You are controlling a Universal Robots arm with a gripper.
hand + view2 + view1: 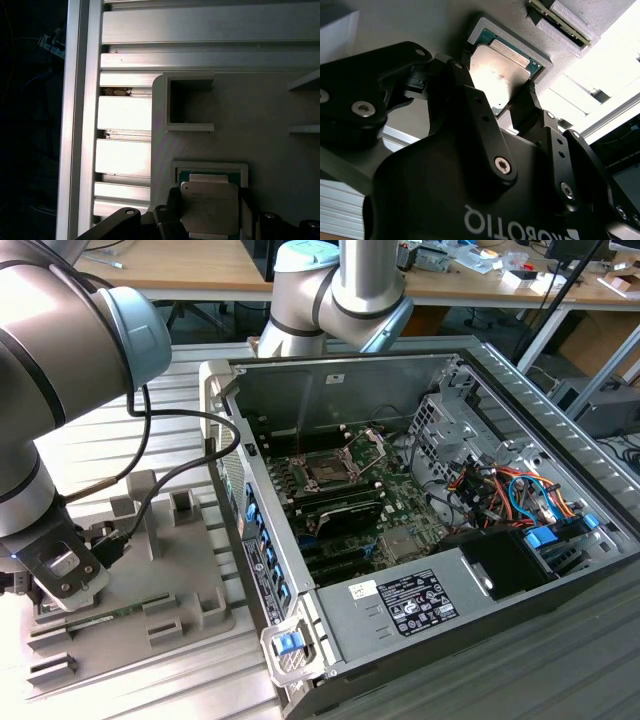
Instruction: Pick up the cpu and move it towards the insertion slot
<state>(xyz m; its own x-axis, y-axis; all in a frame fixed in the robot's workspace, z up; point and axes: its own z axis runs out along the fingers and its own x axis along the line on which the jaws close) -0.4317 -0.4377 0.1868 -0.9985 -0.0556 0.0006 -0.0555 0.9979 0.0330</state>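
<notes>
One arm (60, 370) bends low over the tray (190, 580) at the exterior view's left, wrist pointing down; the gripper (497, 77) straddles the cpu (207, 207) — jaws at two opposite edges, clamped or not I cannot tell; cpu lies flat in its recess, silver top up, square — no long axis; slot (325, 468) well apart.

silvery cpu (209, 207) flat in recess (210, 165), insertion slot (328, 468) dark-centred

cpu (501, 67) silvery-white top, green edge; tray (260, 100) pale grey; gripper (497, 74) black; circuit board (398, 498) green.
</notes>
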